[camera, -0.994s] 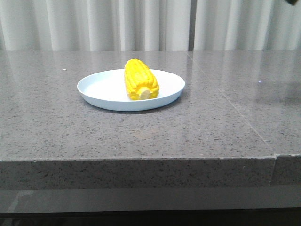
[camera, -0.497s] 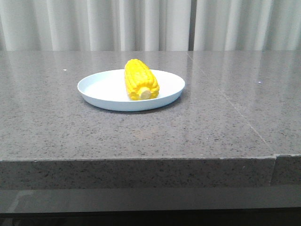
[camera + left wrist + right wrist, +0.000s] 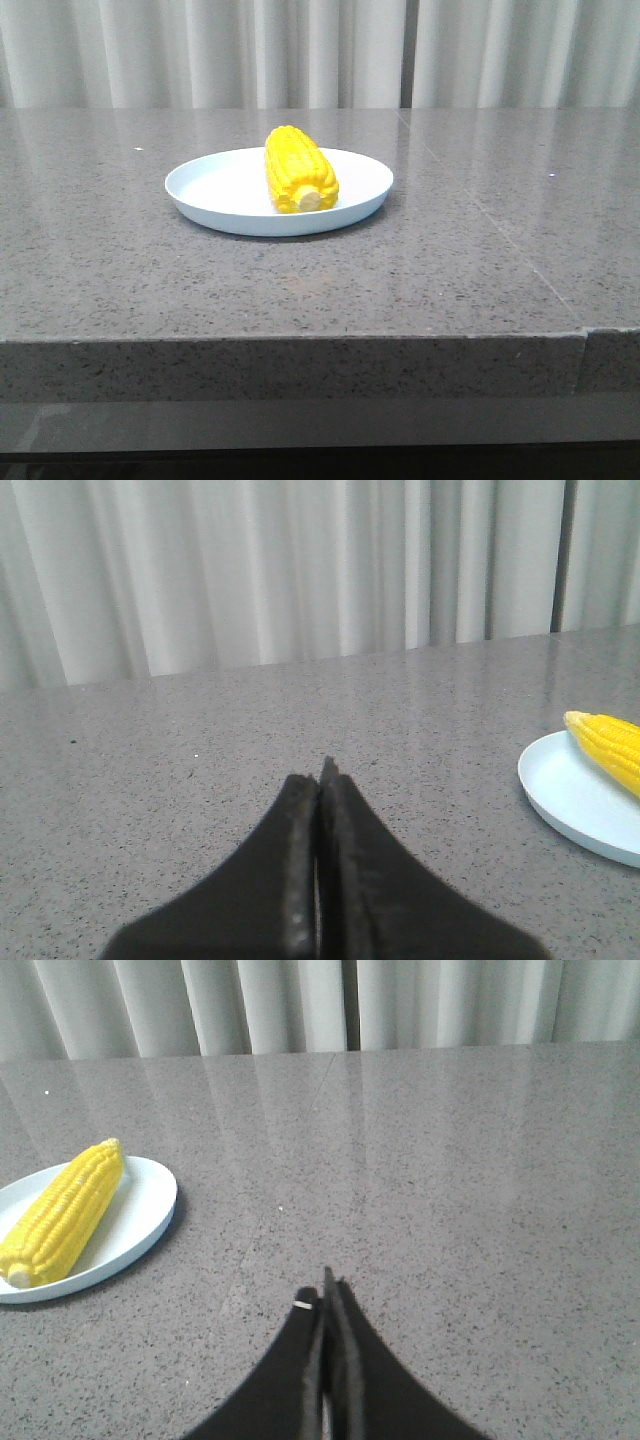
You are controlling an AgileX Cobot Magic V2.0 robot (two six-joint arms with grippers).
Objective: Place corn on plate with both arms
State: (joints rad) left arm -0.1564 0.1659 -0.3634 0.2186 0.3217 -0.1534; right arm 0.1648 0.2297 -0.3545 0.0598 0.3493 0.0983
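While corn (image 3: 298,168) lies on plate (image 3: 215,190), both tools (image 3: 318,780) (image 3: 328,1290) are pressed closed, empty.

Front view low, facing curtain; wrist views flank plate (image 3: 215,190), perhaps higher; all share corn (image 3: 297,168).

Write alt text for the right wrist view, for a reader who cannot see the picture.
A bright yellow corn cob lies on a round pale blue-white plate on a grey speckled stone table. The right arm's black tool is shut and empty, apart from the plate, with white curtains behind.
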